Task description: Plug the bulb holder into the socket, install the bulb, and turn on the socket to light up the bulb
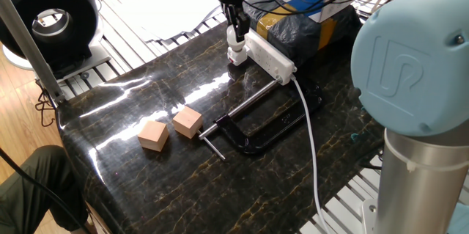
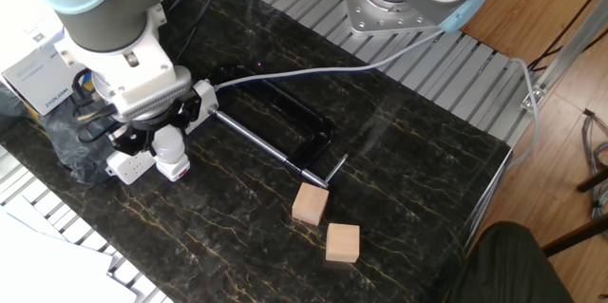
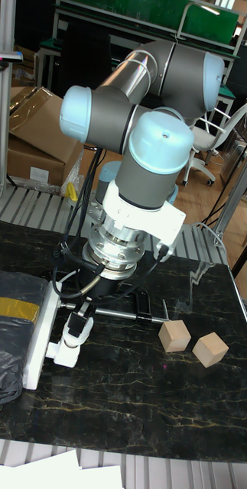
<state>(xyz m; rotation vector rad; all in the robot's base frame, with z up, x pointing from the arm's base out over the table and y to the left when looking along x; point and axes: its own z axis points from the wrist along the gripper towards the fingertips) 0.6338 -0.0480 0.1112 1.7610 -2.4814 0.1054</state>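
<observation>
With the bulb holder [image 1: 236,56] plugged into the socket [image 1: 270,56], our gripper [image 1: 234,31] seems closed on the bulb [image 2: 169,143] atop it, screwing and switching-on apparently remaining.

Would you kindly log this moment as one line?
pincer: on bulb | bulb: upright in bulb holder | holder: at socket end | bulb: unlit

Bright, even overhead light; white glare streaks the glossy dark table [image 1: 183,87] left of the gripper [image 1: 236,32]; pictures sharp.
</observation>
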